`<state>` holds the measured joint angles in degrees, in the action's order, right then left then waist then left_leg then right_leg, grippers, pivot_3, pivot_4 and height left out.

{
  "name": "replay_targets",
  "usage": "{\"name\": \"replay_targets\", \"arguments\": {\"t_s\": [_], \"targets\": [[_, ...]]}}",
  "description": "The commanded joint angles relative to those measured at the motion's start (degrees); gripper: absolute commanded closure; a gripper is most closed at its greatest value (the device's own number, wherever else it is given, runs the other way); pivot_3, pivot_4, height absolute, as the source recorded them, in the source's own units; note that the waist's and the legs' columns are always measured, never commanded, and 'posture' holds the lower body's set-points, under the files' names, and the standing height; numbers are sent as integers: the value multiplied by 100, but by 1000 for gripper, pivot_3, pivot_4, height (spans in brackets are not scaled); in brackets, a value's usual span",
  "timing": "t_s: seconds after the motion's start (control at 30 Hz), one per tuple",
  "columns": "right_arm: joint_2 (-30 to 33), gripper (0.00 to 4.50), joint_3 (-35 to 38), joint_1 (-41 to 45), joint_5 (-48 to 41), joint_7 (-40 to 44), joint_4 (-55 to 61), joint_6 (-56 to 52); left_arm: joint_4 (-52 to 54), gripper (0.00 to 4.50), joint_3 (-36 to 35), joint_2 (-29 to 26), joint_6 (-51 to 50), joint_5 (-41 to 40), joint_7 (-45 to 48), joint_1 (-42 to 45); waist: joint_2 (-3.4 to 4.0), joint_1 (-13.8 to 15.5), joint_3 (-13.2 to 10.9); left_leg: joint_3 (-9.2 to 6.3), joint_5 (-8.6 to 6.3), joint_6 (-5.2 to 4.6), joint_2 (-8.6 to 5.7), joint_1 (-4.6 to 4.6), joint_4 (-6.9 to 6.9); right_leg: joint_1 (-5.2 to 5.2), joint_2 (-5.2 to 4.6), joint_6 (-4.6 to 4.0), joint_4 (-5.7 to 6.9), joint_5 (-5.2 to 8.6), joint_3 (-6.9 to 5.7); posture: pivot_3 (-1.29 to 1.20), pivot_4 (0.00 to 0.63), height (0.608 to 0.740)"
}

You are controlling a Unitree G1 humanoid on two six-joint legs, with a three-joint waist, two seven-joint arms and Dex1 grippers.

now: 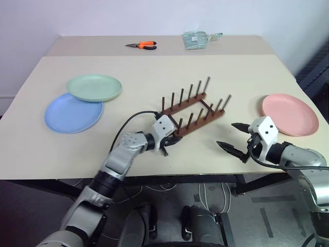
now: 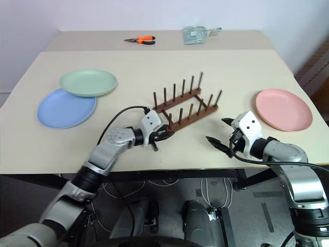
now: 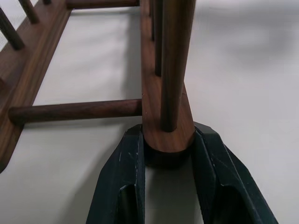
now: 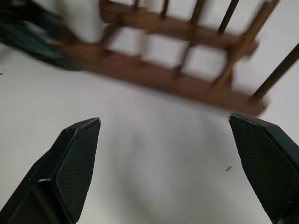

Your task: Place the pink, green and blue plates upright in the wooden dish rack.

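Note:
The wooden dish rack (image 1: 193,110) stands empty at the table's middle, its pegs upright. My left gripper (image 1: 172,140) is at the rack's near left end; in the left wrist view its fingers (image 3: 126,177) press both sides of one base rail's end (image 3: 168,135). To the right of the rack, my right gripper (image 1: 227,135) hovers open over bare table, nothing between its fingers (image 4: 79,154). The pink plate (image 1: 290,114) lies flat at the right. On the left, the green plate (image 1: 95,87) lies flat and overlaps the far edge of the blue plate (image 1: 72,114).
Orange-handled pliers (image 1: 142,45) and a clear bag (image 1: 198,40) lie on the far table. The table's front edge (image 1: 205,175) runs just below both grippers. A cable trails from the left wrist.

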<state>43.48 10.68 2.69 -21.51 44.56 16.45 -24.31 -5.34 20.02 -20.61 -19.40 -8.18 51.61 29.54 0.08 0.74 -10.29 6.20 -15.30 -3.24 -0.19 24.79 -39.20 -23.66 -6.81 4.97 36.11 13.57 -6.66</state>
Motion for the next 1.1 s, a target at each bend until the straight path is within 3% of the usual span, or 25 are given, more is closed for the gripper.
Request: {"name": "replay_targets", "arguments": {"t_s": [0.03,0.07,0.1,0.2,0.3,0.4,0.5,0.6,0.63,0.8,1.1], "targets": [[-1,0,178,-52,55,-20,18,232,-436,3726,-93,-289,602,44,596,367,0,8,0,0,0,0,-1,0,0,1,-1,0,-1,0,0,0,150,740],[-33,0,172,-86,64,-52,37,246,-822,3726,-174,-290,746,191,400,520,0,14,0,0,0,-1,-2,0,0,1,-1,0,-2,0,0,0,150,740],[-53,0,169,-109,67,-74,52,256,-1094,2694,-231,-271,854,283,251,625,-1,13,0,-1,0,-1,-2,0,0,3,-1,1,-3,-1,-1,0,150,740],[-73,0,184,-214,90,-137,81,245,-1570,1366,-364,-289,903,533,-202,824,-1,4,-1,-2,-1,-4,-2,0,0,4,1,3,-2,-1,-1,0,150,740],[-30,0,283,-374,57,-115,118,223,-1202,47,-482,-588,463,744,-498,634,-2,-14,0,-1,-1,-6,-2,0,0,5,4,4,-1,-1,-1,0,150,740],[12,823,322,-522,-75,7,222,140,254,0,-813,-1046,-411,189,-197,-162,1,-104,1,2,-1,-5,1,-8,5,5,7,4,2,0,4,0,150,740],[-4,2365,125,-503,74,-9,179,153,1657,926,-945,-1358,-1195,-445,111,-941,4,-146,-1,2,0,-1,4,-25,11,19,6,3,2,2,6,0,150,740],[-102,3938,-262,-202,422,-200,-78,194,2209,2376,-602,-1291,-1531,-293,-135,-1214,4,-111,-1,-1,-4,-1,2,-31,10,26,-2,3,-1,2,7,0,150,740],[-126,4416,-354,-110,523,-263,-165,193,2241,2384,-503,-1234,-1582,-150,-298,-1206,4,-84,-1,-4,-4,-1,-1,-32,9,27,-4,3,-2,2,6,0,150,740],[-335,4470,-1085,740,1139,-499,-960,74,1602,2384,-164,-130,-2179,689,-1902,-677,3,39,0,-6,-8,-10,-11,-31,3,34,-6,4,-5,1,6,0,150,740],[-911,4470,-1651,2079,2026,-1208,-2497,345,25,2384,-321,752,-1847,1264,-3284,112,-1,-17,6,-4,-3,-8,-12,-46,0,47,1,10,3,2,4,0,150,740]]}}
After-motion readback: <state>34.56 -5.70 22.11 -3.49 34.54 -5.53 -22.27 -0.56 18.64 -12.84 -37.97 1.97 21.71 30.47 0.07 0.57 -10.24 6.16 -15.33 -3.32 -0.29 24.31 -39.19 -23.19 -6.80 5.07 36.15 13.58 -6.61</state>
